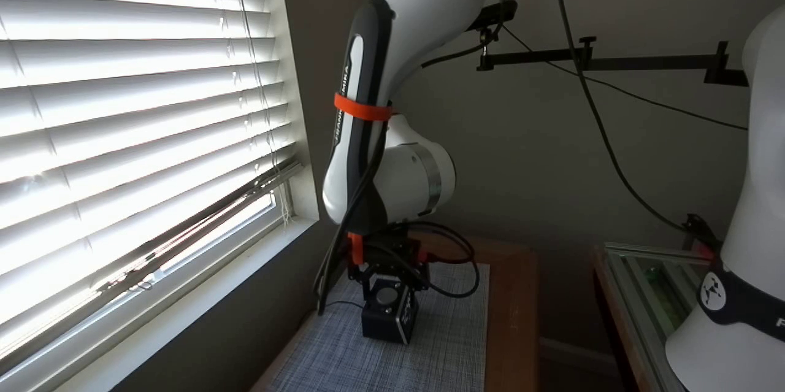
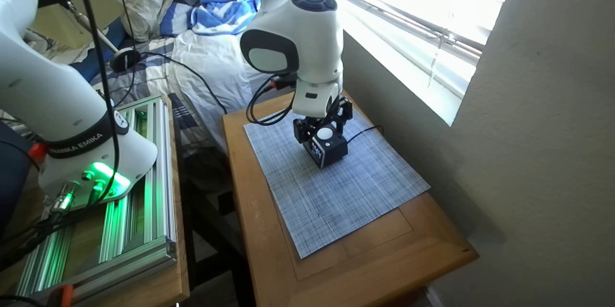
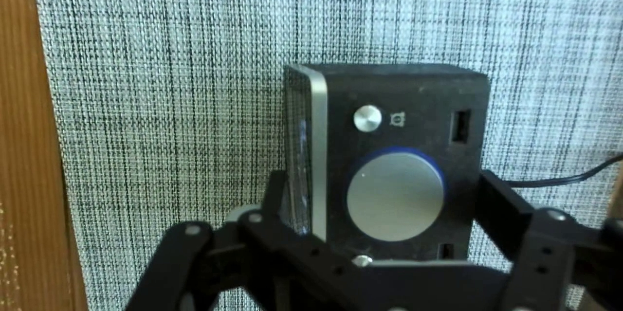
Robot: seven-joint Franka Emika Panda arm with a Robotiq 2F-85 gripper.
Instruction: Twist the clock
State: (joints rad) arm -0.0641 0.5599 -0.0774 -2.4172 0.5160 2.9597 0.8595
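Note:
The clock is a small black box with a silver front rim and a round silver top button. It stands upright on the woven mat in both exterior views [image 1: 387,317] [image 2: 336,151], and in the wrist view [image 3: 418,99]. Its thin dark cord [image 3: 564,182] trails off to the right in the wrist view. My gripper [image 3: 382,187] is low over the clock, one finger beside the display face and one beside the back. The display-side finger looks slightly apart; whether the back-side finger touches is unclear. The gripper also shows in both exterior views [image 1: 394,284] [image 2: 323,127].
The grey woven mat [image 2: 331,206] lies on a wooden table [image 2: 379,268]. A wall and a window with blinds [image 1: 141,103] stand close along one side. Black cables [image 1: 457,245] loop from the wrist. A bed [image 2: 211,67] stands beyond the table.

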